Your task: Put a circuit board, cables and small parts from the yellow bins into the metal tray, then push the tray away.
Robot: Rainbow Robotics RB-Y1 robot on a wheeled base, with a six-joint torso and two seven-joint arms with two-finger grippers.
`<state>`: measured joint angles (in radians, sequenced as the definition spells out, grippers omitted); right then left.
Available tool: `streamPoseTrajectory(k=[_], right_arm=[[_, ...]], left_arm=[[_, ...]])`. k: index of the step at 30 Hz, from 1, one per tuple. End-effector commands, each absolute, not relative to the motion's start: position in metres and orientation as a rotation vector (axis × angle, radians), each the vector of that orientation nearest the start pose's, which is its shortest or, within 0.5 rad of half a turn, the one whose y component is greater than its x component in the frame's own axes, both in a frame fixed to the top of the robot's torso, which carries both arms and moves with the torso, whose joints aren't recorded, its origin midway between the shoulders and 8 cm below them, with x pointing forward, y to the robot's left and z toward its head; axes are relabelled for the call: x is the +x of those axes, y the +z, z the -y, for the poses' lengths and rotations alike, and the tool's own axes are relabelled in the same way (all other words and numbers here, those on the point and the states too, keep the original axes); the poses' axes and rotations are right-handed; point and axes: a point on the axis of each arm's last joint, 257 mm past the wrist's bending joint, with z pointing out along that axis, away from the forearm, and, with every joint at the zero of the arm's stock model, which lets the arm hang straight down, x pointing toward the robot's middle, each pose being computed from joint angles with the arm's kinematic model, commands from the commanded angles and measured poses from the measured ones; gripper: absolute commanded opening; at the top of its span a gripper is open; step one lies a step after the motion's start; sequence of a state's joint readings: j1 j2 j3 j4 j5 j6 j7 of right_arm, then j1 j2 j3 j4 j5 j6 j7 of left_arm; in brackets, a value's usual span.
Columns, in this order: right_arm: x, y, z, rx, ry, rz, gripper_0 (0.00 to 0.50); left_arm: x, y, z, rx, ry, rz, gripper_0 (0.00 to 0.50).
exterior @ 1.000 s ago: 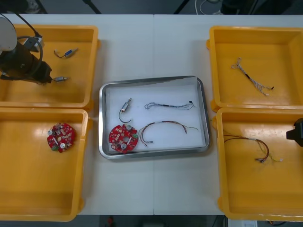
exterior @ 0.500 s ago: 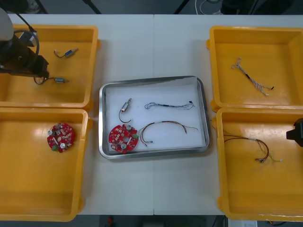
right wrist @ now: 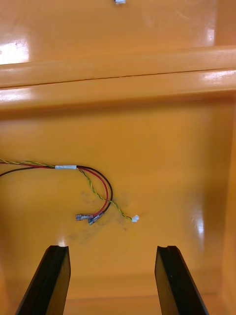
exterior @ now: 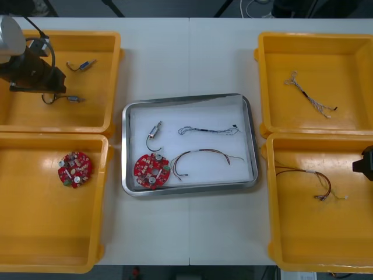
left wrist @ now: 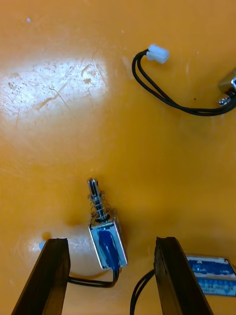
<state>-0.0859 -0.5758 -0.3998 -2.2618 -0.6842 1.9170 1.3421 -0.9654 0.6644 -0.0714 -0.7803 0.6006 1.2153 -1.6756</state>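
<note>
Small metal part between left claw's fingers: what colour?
Small metal part: silver and blue; left wrist view.

Yellow bins (exterior: 35, 233): glossy plastic, floors scuffed. Metal tray (exterior: 125, 146): polished rim, matt white inside. Small metal part (left wrist: 105, 241): bright, shiny. Counter (exterior: 189, 52): matt.

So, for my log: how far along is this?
Done: the metal tray holds a circuit board, small metal part, blue-white cable and red-yellow cable. In hand: the open left gripper hovers over another metal part in the far left bin. Left: pushing the tray away. The right gripper idles over its near bin.
</note>
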Motion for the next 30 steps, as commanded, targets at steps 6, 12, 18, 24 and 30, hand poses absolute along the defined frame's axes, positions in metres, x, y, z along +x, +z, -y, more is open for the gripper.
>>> streamPoseTrajectory(k=[6, 12, 18, 24, 30], right_arm=[[0.359, -0.178, 0.382, 0.236, 0.011, -2.594, 0.500], [0.358, -0.179, 0.381, 0.236, 0.013, -2.597, 0.500], [0.358, -0.179, 0.381, 0.235, 0.016, -2.597, 0.500], [0.358, -0.179, 0.381, 0.232, 0.014, -2.597, 0.500], [0.358, -0.179, 0.381, 0.235, 0.016, -2.597, 0.500]], left_arm=[[0.653, -0.179, -0.384, 0.125, 0.133, -2.479, 0.500], [0.652, -0.182, -0.386, 0.122, 0.136, -2.488, 0.000], [0.648, -0.182, -0.389, 0.116, 0.137, -2.504, 0.000], [0.639, -0.161, -0.397, 0.130, 0.160, -2.524, 0.000], [0.623, -0.126, -0.396, 0.132, 0.150, -2.552, 0.000]])
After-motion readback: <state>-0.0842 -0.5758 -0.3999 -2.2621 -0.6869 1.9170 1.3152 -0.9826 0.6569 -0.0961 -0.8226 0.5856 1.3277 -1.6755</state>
